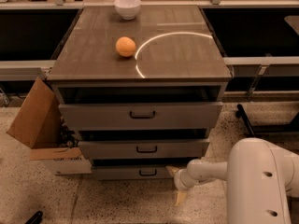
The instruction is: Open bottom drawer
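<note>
The bottom drawer (135,172) is the lowest and shortest grey front of the cabinet, with a small black bar handle (147,172). It looks closed or nearly so. My gripper (177,185) hangs low at the end of the white arm, just right of the handle, near the drawer's right end and the floor. One pale fingertip (180,198) points down toward the floor and another lies by the drawer front.
Above are the mid-sized drawer (144,149) and the tall top drawer (140,115). An orange (125,46) and a white bowl (127,7) sit on the cabinet top (177,55). An open cardboard box (39,120) stands at the cabinet's left. A black stand leg (245,120) is at the right.
</note>
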Tool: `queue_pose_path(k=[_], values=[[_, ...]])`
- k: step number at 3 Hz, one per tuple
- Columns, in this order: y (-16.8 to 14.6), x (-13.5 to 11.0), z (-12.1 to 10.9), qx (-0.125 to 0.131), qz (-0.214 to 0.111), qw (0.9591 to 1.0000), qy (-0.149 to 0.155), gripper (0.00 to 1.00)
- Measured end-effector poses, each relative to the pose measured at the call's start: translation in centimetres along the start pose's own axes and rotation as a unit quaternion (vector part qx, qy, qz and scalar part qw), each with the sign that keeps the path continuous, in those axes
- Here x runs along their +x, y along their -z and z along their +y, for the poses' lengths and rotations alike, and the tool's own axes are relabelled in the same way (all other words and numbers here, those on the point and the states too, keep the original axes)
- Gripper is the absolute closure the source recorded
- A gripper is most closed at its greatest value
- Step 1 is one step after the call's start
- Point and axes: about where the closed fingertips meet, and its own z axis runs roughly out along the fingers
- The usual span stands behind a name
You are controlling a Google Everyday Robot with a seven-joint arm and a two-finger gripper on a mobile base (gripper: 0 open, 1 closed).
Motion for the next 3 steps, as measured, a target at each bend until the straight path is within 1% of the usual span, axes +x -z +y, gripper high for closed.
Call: queue_pose_path(k=[1,2,3], values=[[-1.4,0.3,-0.9,0.016,0.008,0.9997,0.017,0.0],[-2.1,0.6,-2.5,0.051,0.019,0.998,0.032,0.0],[-2.4,0.8,-3.5,0.069,0.025,0.9966,0.038,0.0]])
